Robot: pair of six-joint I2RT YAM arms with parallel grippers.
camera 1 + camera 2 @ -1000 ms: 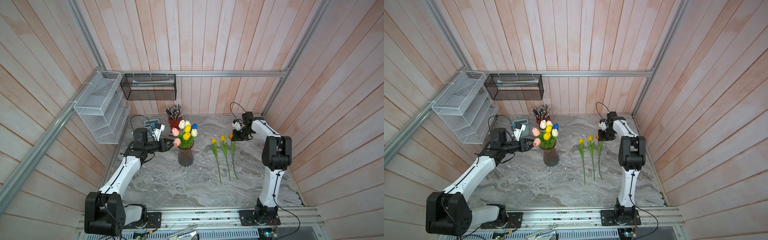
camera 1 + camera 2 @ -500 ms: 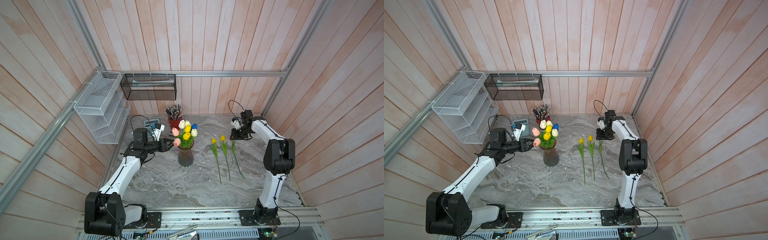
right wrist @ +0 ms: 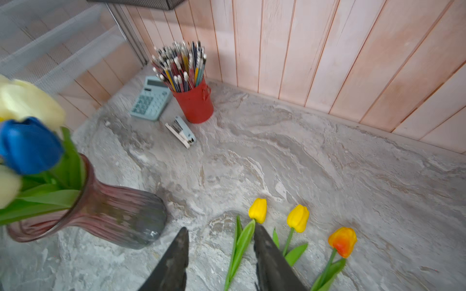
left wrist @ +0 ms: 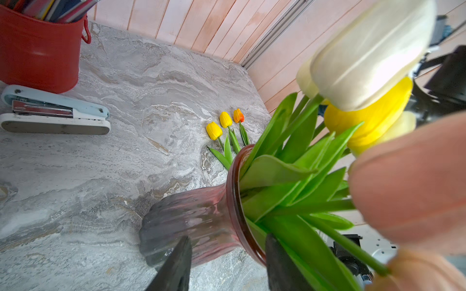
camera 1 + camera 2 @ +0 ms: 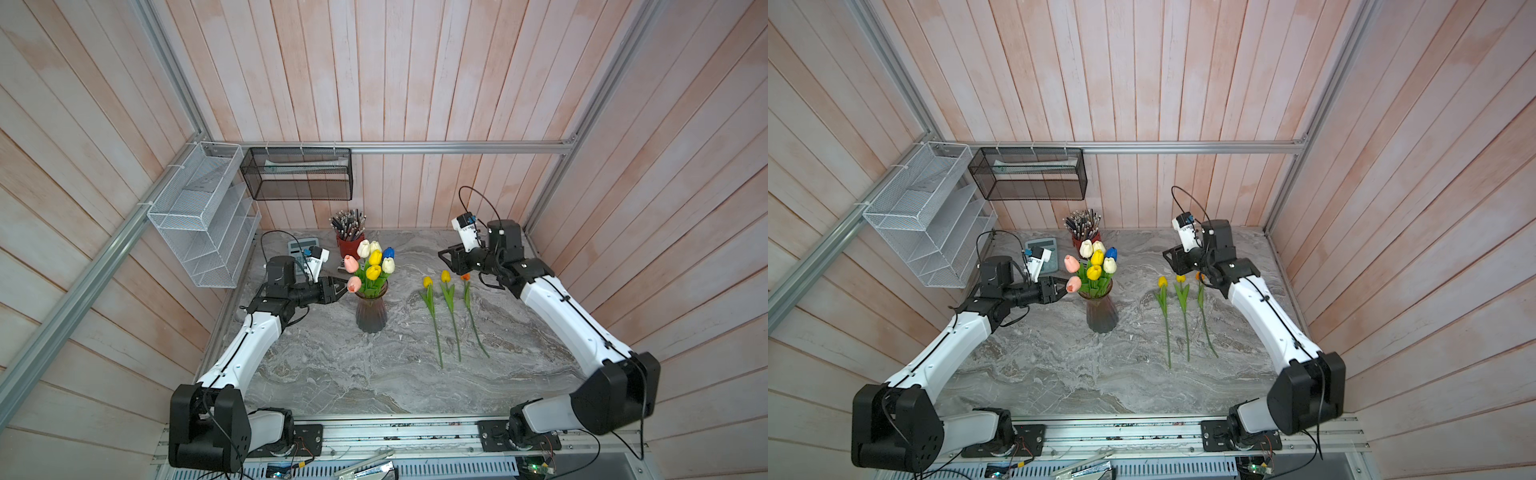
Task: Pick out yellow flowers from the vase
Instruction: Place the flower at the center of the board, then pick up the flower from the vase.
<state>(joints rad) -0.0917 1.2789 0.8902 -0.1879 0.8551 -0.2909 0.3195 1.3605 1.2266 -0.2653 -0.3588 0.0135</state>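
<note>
The dark ribbed vase stands mid-table holding white, pink and blue tulips and two yellow flowers. Three more yellow flowers lie side by side on the table to its right: two plain and one orange-tinged. My left gripper is open at the vase's rim, beside a pink tulip, holding nothing. My right gripper hovers open and empty just behind the lying flower heads.
A red cup of pencils, a calculator and a stapler sit at the back behind the vase. A white wire rack and a black mesh basket hang on the walls. Wooden walls close in three sides.
My right gripper has opened and let go of the orange-tinged flower, which now lies on the table. That gripper has shifted left towards the vase. The left arm has not moved.
</note>
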